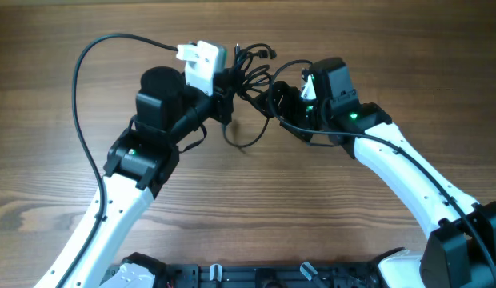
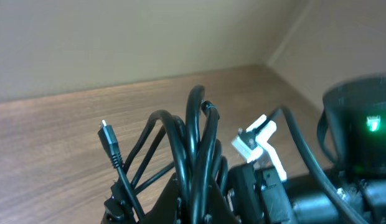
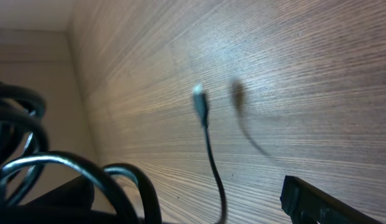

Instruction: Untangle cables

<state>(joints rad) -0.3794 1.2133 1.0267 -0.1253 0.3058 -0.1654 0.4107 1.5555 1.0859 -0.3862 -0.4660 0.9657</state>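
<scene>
Glossy black looped cables (image 2: 194,134), grained wooden table (image 2: 56,143)

I see black cables (image 2: 194,146) with a shiny silver tip (image 2: 104,125). My table (image 1: 328,216) is brown wood with thin dark lines. My left arm (image 1: 112,212) and right arm (image 1: 404,168) are white with black parts. A green light (image 1: 354,117) glows.

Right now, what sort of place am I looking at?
Probably an indoor robot test bench: a wood-grain table, a white left arm and right arm over it, tangled cables between them, and a plain beige wall behind.
</scene>
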